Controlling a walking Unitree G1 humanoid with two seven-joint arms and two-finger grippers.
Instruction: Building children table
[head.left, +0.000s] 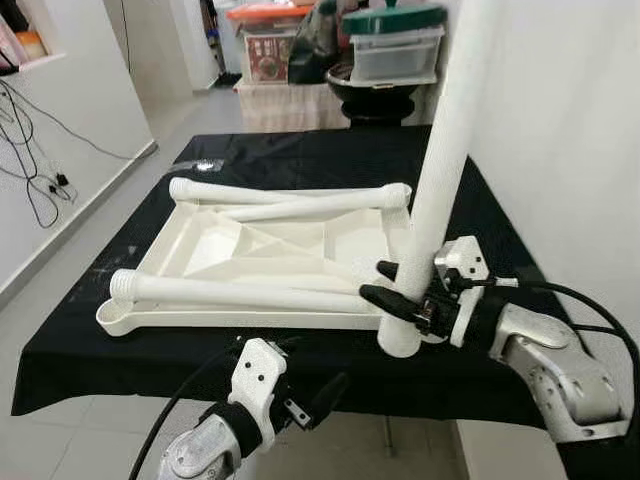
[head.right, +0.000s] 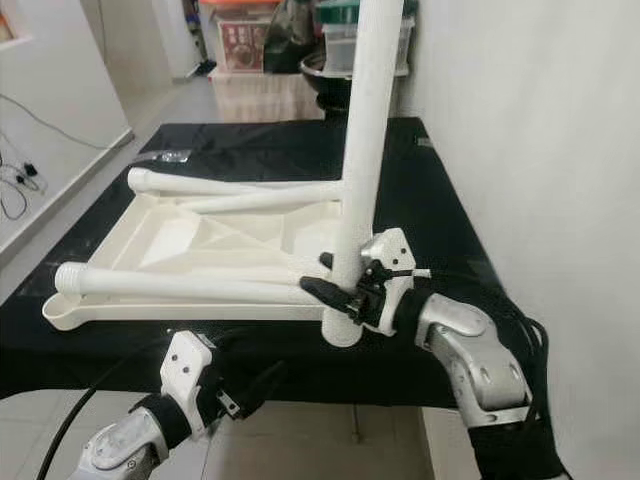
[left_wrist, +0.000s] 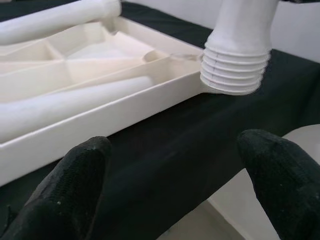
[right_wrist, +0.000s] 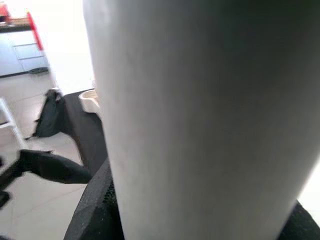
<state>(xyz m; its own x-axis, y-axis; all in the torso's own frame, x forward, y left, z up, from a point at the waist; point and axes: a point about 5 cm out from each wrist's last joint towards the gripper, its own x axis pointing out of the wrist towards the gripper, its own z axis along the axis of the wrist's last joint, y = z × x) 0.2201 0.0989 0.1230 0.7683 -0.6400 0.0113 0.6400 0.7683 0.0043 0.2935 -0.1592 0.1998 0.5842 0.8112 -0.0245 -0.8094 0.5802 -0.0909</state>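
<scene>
The white children's table top (head.left: 230, 321) lies upside down on a black-covered table (head.left: 300, 155). Three white legs lie on it: one along the front (head.left: 240, 293) and two at the back (head.left: 290, 193). A fourth leg (head.left: 445, 150) stands upright at the top's near right corner, its threaded end (left_wrist: 235, 70) down at the corner. My right gripper (head.left: 392, 285) is shut on this leg low down, and the leg's shaft (right_wrist: 200, 115) sits close against the wrist camera. My left gripper (head.left: 310, 400) hangs open in front of the table's front edge, its fingers (left_wrist: 75, 190) wide apart and holding nothing.
A white wall (head.left: 560, 140) runs close along the right side of the table. Stacked storage boxes and a dark bowl (head.left: 385, 60) stand behind the table. Cables (head.left: 40, 190) hang down the left wall. Open floor lies left of the table.
</scene>
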